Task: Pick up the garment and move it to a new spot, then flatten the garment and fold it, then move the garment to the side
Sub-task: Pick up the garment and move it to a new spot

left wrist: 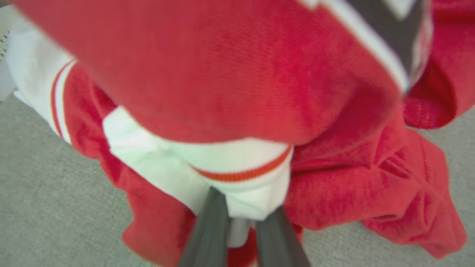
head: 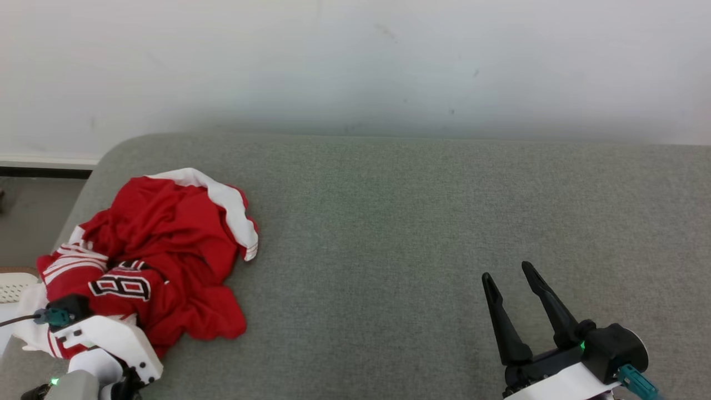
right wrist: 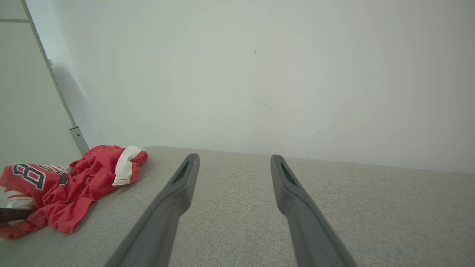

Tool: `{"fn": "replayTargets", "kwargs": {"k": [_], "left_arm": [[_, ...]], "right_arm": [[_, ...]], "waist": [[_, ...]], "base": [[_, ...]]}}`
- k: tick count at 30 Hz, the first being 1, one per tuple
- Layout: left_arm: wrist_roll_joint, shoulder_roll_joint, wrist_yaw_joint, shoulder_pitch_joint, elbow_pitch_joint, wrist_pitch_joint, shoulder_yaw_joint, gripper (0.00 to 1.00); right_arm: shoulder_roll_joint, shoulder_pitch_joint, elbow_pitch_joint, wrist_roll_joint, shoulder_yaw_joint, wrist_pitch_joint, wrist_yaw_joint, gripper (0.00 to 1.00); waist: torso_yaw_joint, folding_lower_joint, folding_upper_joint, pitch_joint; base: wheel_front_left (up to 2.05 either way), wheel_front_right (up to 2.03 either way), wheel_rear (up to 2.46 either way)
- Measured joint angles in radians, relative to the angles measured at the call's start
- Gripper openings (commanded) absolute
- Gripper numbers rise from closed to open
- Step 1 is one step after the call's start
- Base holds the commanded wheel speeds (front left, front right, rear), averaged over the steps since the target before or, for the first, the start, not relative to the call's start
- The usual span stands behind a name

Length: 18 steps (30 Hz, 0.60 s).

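Note:
The garment (head: 166, 244) is a crumpled red jersey with white striped trim and a dark number, heaped at the left end of the grey cushion (head: 416, 222). In the left wrist view my left gripper (left wrist: 245, 207) is shut on a white, red-striped cuff of the garment (left wrist: 241, 74), with fabric pinched between the dark fingers (left wrist: 211, 230). In the head view its white wrist housing (head: 111, 339) sits at the heap's near edge, and the fingers are hidden under cloth. My right gripper (head: 506, 270) stands open and empty over bare cushion far to the right, where it (right wrist: 234, 157) sees the garment (right wrist: 70, 181) at far left.
A white wall (head: 355, 55) rises right behind the cushion. The cushion's rounded left corner (head: 105, 161) drops to the floor (head: 33, 222) close by the heap. A white latticed object (head: 11, 286) sits at the left edge. Bare cushion stretches between the heap and the right gripper.

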Motion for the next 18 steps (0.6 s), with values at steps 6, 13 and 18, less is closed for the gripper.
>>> {"fn": "replayTargets", "kwargs": {"k": [6, 13, 18], "left_arm": [[0.02, 0.0, -0.014, -0.028, -0.005, -0.035, -0.036, 0.0], [0.041, 0.013, -0.019, -0.041, -0.069, -0.088, -0.068, 0.0], [0.069, 0.012, -0.021, -0.057, -0.182, -0.106, -0.106, 0.0]], "right_arm": [[0.002, 0.016, 0.005, 0.001, -0.003, 0.0, 0.0, 1.0], [0.004, 0.033, 0.003, 0.004, -0.005, 0.0, 0.0, 1.0], [0.005, 0.047, 0.0, 0.004, -0.008, 0.0, 0.0, 1.0]], "waist": [[0.023, 0.0, 0.0, -0.028], [0.043, 0.0, 0.0, -0.073], [0.062, 0.0, 0.0, -0.092]], "base": [[0.0, 0.0, 0.0], [0.0, 0.0, 0.0], [0.0, 0.0, 0.0]]}}
